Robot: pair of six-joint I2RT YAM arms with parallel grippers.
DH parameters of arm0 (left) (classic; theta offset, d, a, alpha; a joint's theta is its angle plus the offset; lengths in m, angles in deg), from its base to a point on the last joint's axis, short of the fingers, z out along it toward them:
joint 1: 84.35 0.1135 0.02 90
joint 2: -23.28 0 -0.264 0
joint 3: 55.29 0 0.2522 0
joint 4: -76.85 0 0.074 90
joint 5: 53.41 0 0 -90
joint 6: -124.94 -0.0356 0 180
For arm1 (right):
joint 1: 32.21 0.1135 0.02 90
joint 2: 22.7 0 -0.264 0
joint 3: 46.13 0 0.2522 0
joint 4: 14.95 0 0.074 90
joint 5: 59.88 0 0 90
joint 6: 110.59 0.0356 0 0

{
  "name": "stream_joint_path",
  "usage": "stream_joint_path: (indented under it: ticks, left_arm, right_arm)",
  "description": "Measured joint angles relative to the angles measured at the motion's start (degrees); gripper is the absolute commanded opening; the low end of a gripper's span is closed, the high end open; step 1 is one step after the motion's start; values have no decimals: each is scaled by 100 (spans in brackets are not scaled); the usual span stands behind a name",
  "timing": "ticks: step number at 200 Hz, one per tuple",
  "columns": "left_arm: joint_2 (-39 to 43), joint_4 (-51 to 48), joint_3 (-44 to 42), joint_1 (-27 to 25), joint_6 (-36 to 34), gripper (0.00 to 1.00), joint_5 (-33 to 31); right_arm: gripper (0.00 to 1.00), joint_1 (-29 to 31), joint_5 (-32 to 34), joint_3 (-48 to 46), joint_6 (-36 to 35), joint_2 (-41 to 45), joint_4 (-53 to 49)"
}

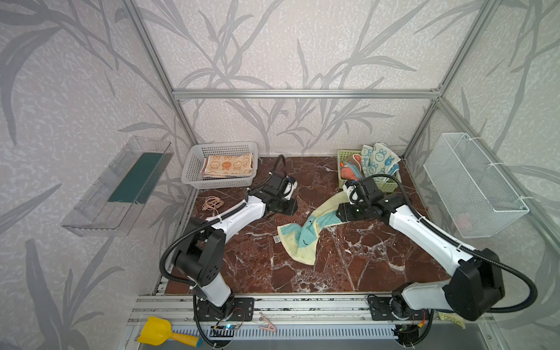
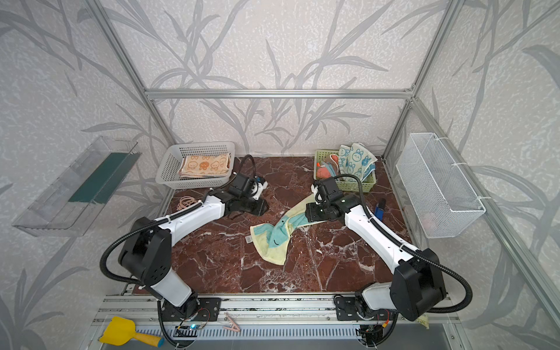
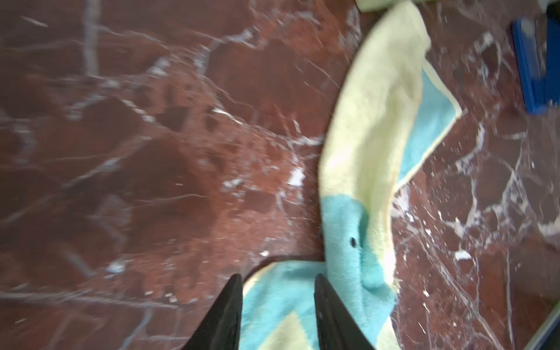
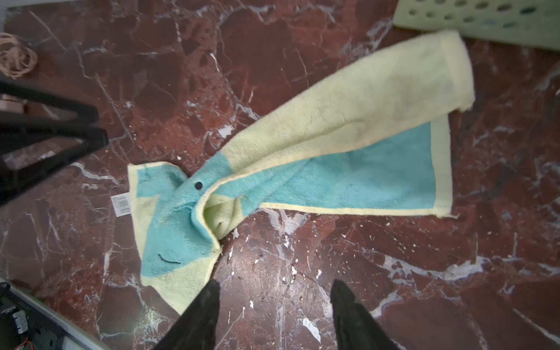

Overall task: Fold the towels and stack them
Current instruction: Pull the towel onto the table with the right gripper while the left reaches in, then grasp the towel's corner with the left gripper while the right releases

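A teal and cream towel point(image 1: 303, 239) point(image 2: 277, 239) point(image 3: 363, 121) point(image 4: 348, 121) lies twisted and crumpled mid-table. My left gripper point(image 1: 291, 207) point(image 2: 262, 209) point(image 3: 278, 277) point(image 4: 100, 125) hangs open above the towel's near end, not touching it. My right gripper point(image 4: 275, 288) is open with bare marble between its fingers; in both top views its body covers the towel's far end. An orange bunny towel point(image 1: 227, 165) point(image 2: 204, 165) lies folded in the white basket point(image 1: 194, 163). A white towel with blue bunnies point(image 1: 378, 159) point(image 2: 354, 160) and an orange and blue one point(image 1: 350, 172) sit bunched in the green basket point(image 1: 344, 154) point(image 4: 485, 18).
A coil of tan cable lies at the table's left edge. A blue object point(image 2: 379, 207) point(image 3: 533, 66) sits near the right edge. A wire basket point(image 1: 472, 188) hangs on the right wall. A yellow scoop point(image 1: 160, 333) lies on the front rail.
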Motion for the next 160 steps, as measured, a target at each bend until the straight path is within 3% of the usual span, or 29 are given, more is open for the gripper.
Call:
stream_joint_path:
  ticks: [29,58,83,103,136,160]
  left_arm:
    - [-601,-92,149,-745,-26,42,31]
    - [-785,-337,129,-933,-74,42,-146]
    - [-608,-514,-269,-898,-39,21,-660]
    - [-254,-841,-822,-820,92,13,-1145]
    - [527,-1300,-1534,-627,538,14,-1622]
    - [745,-1668,-1613,-564,870,30,-1965]
  right_arm:
    - [59,-142,-37,-122,111,-498,-2]
    - [59,-214,-33,-234,127,-592,55]
    - [59,-306,-61,-328,136,-590,195]
    - [58,-444,-155,-466,192,-590,389]
    - [58,-616,-317,-525,247,-592,584]
    - [57,-682,-424,-525,256,-610,699]
